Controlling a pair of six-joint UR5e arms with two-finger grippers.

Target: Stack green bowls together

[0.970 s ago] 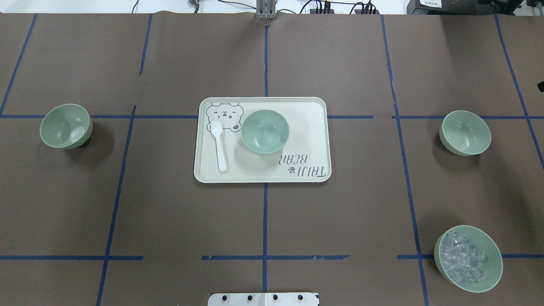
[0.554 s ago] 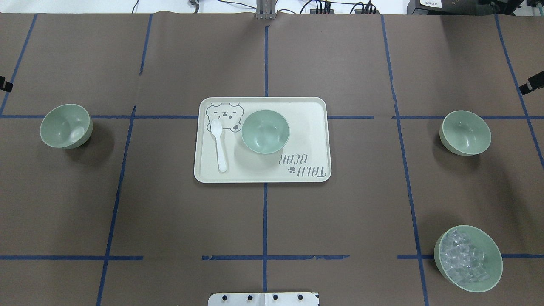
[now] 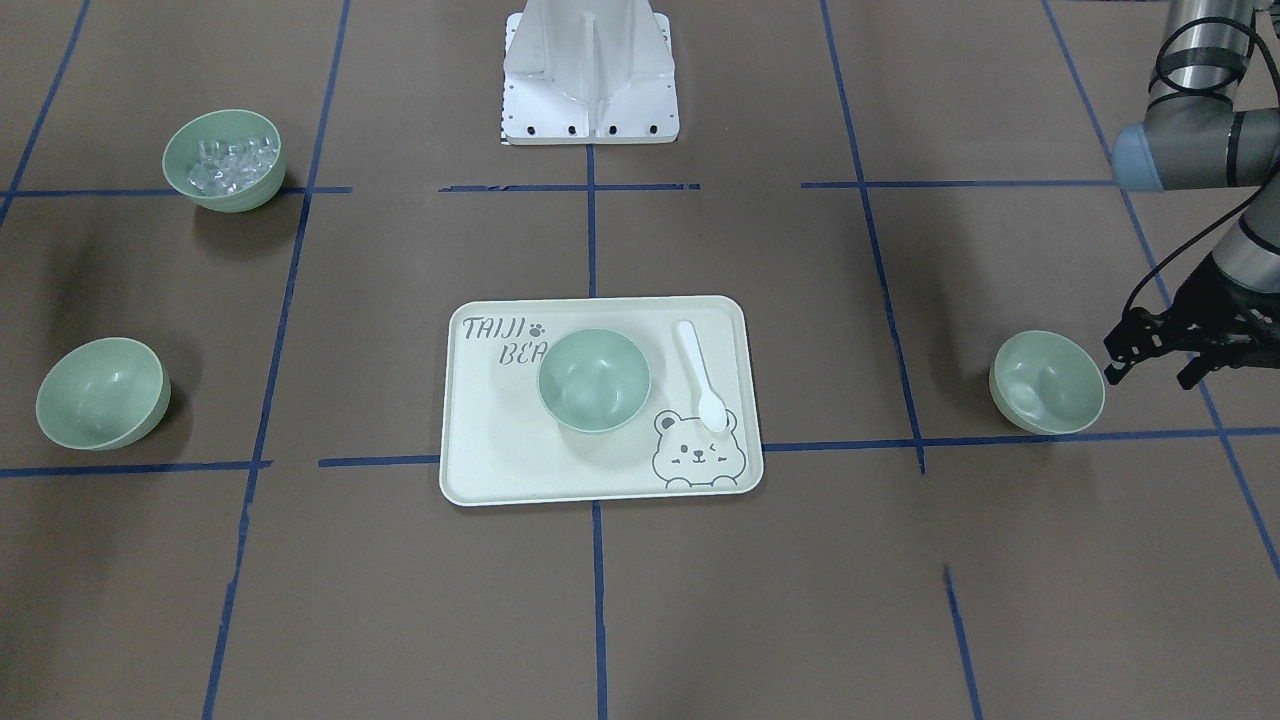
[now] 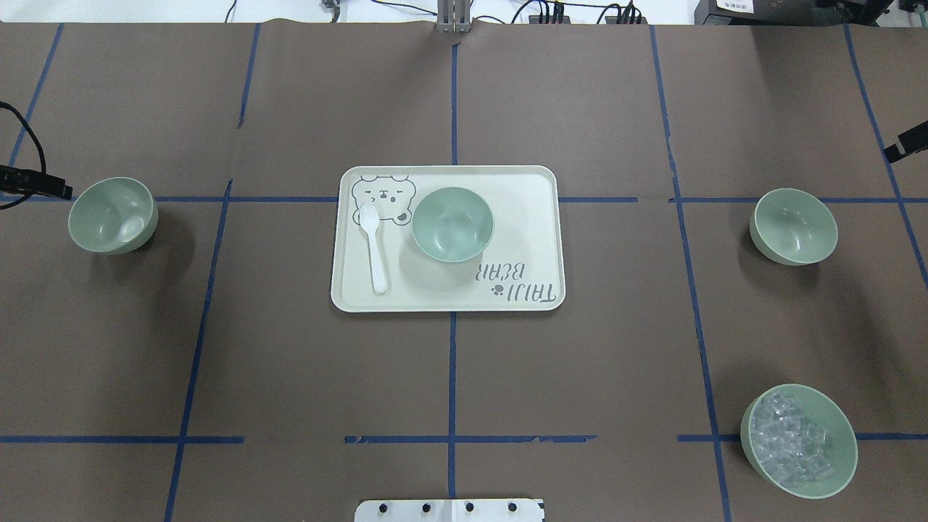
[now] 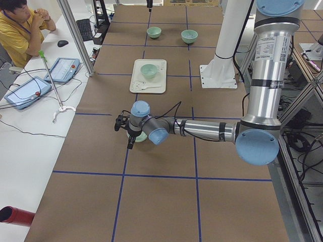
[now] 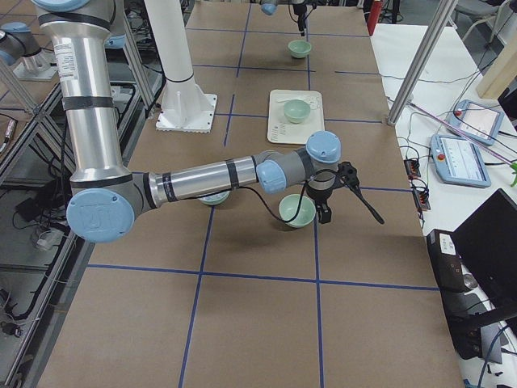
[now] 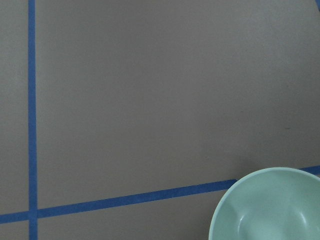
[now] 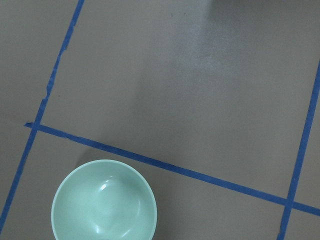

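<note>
Three plain green bowls stand apart. One (image 4: 112, 215) is at the table's left and shows in the left wrist view (image 7: 270, 207). One (image 4: 452, 224) stands on the cream tray (image 4: 529, 217). One (image 4: 793, 226) is at the right and shows in the right wrist view (image 8: 104, 202). My left gripper (image 3: 1150, 375) hovers just outside the left bowl (image 3: 1047, 382), fingers apart and empty. Only the tip of my right gripper (image 4: 906, 141) shows at the overhead view's right edge, beyond the right bowl; I cannot tell whether it is open.
A green bowl of clear ice-like cubes (image 4: 798, 441) stands near the front right. A white spoon (image 4: 375, 250) lies on the tray beside the bear print. Blue tape lines cross the brown table cover. The robot base plate (image 4: 449, 510) is at the near edge.
My left gripper has come in from the left edge toward the left bowl. My right gripper's tip is still at the right edge. The bowls have not moved.
</note>
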